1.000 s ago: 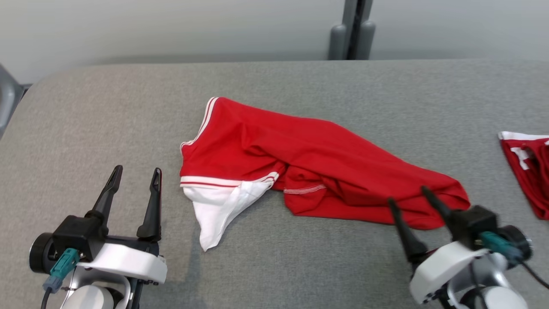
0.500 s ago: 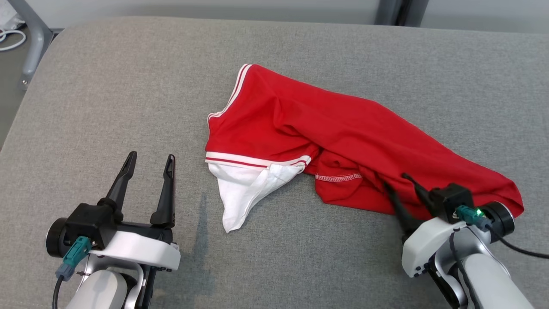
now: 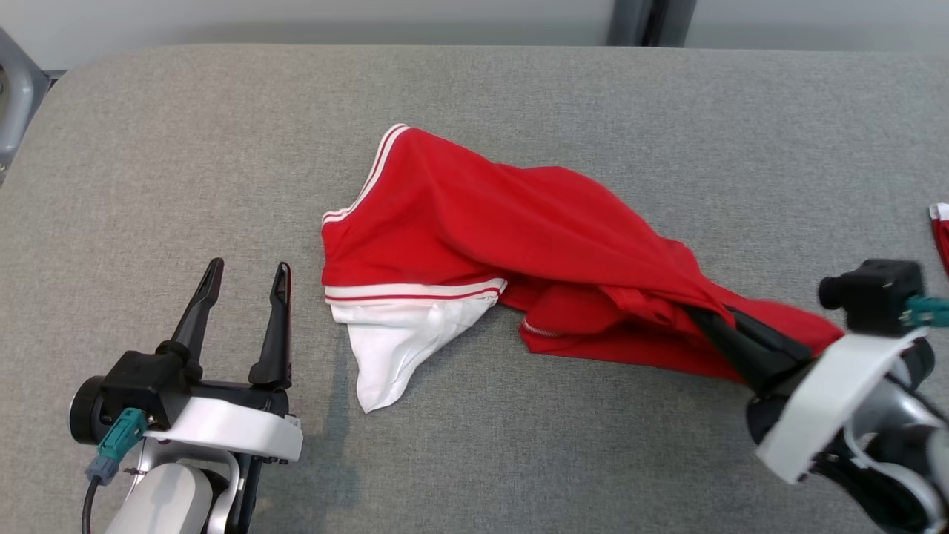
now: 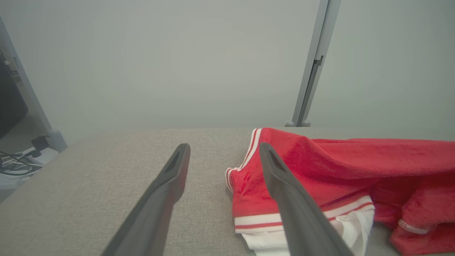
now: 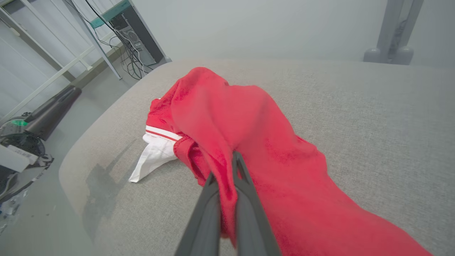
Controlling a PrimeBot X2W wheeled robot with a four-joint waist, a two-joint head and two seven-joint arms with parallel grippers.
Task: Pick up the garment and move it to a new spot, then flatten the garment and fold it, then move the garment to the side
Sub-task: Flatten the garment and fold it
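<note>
The garment is a red piece with white-striped trim and a white part, lying crumpled across the middle of the grey padded table. My right gripper is shut on a fold at the garment's right end, and the cloth drapes over its fingertips. In the right wrist view the two fingers of the right gripper pinch a raised ridge of the red garment. My left gripper stands open above bare table, to the left of the garment's white part. The left wrist view shows the left gripper open with the garment to its right.
A second red and white cloth peeks in at the right edge. A grey post stands behind the table. The table's rounded left corner is near the left arm. Cables and equipment stand on the floor beyond.
My right gripper has shut on the garment's right end and drawn the cloth up into a ridge. The head camera has shifted. The left gripper has stayed open and still.
</note>
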